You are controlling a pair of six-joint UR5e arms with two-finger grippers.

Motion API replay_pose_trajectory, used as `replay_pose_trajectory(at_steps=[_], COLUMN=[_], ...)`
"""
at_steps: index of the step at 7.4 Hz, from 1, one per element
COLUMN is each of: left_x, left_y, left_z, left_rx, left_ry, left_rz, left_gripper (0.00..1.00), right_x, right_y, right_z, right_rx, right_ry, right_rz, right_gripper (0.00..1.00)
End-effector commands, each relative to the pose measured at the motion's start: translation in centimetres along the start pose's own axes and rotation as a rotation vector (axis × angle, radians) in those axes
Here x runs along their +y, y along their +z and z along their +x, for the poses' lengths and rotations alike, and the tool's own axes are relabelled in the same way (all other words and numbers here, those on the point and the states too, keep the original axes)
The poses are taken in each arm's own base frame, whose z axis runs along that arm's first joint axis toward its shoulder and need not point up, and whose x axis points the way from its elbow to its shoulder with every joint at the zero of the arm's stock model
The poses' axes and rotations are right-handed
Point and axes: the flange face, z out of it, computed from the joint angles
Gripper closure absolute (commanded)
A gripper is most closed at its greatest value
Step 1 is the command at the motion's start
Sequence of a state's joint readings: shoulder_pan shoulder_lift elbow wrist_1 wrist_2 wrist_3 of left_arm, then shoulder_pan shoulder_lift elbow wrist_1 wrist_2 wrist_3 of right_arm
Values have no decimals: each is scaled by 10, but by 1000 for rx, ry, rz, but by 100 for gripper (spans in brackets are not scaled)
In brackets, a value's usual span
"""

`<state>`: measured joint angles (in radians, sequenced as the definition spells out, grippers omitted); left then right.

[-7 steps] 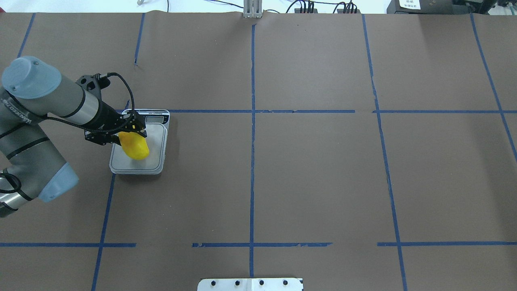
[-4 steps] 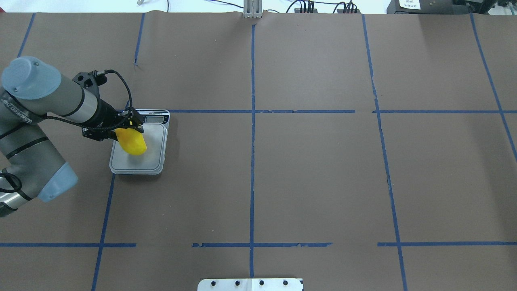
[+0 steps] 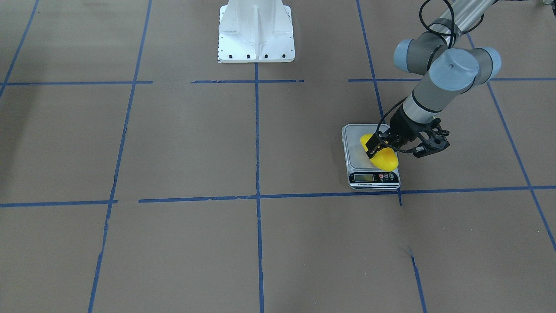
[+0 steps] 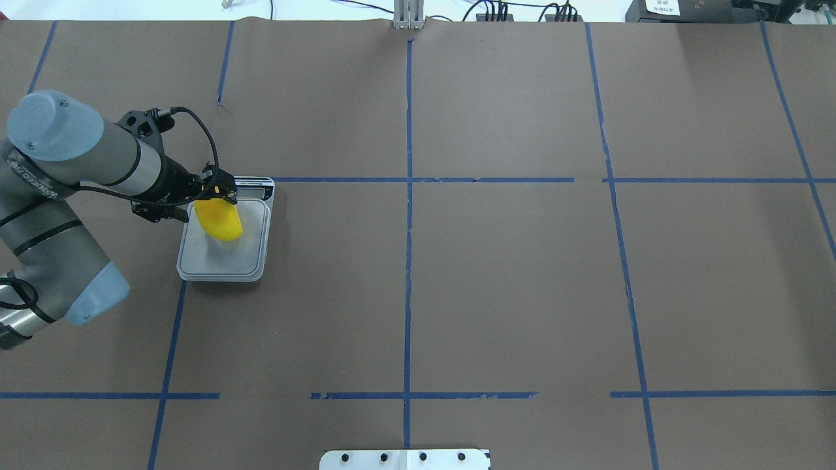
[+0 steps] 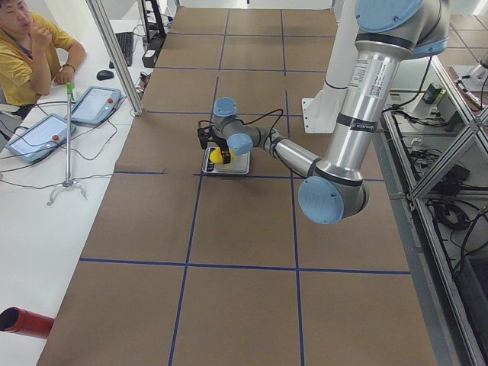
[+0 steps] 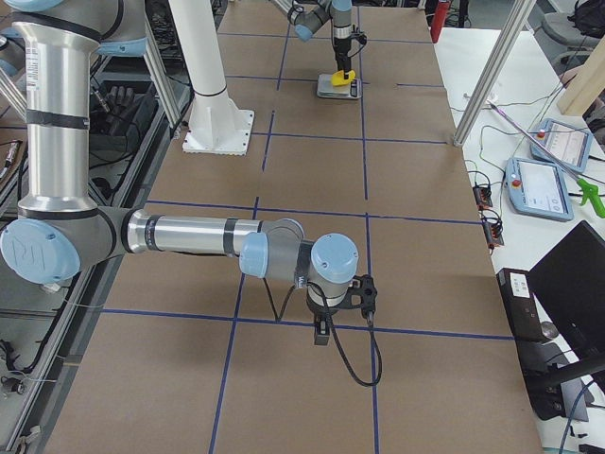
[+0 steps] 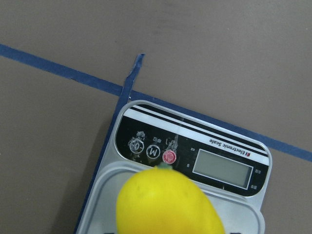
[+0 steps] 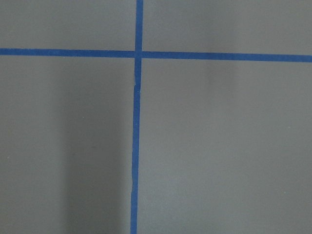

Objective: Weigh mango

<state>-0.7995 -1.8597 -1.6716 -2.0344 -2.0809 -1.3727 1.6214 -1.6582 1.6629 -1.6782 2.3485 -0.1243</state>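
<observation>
I see mango (image 4: 220, 220) over scale (image 4: 253, 251) platform, toward scale's display end; contact with platform I cannot tell; left gripper (image 4: 210, 194) opening around mango end nearest display, arm reaching in from scale's left; robot base plate (image 4: 405, 459) well right of scale, on robot's side; table (image 4: 509, 281) under scale.

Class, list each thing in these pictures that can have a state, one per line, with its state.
mango: between the left gripper's opening fingers, over the scale's platform; contact unclear.
left gripper: opening around the mango.
scale: flat on the table; display shows no legible digits.
right gripper: far from the scale; open or shut cannot be told.
</observation>
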Motion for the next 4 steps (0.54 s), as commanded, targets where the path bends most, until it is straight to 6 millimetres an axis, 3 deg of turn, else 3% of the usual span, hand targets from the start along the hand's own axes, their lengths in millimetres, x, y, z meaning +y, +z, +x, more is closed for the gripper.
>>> replay_pose_trajectory(at_steps=[1,2,3,4], left_x=[-2,-20,-48,-82], left_y=[-13,-35,-74,-104], left_z=[2,-1,-12,-40], left_rx=[9,-20,-40,-72], left_ry=[25,94,165,237], left_rz=[7,32,81,106], left_gripper=[0,0,0,0], right_x=[0,0,0,0], right_y=[0,0,0,0], right_z=[0,0,0,0], right_rx=[0,0,0,0], right_ry=[0,0,0,0], right_rz=[0,0,0,0], right_gripper=[0,0,0,0])
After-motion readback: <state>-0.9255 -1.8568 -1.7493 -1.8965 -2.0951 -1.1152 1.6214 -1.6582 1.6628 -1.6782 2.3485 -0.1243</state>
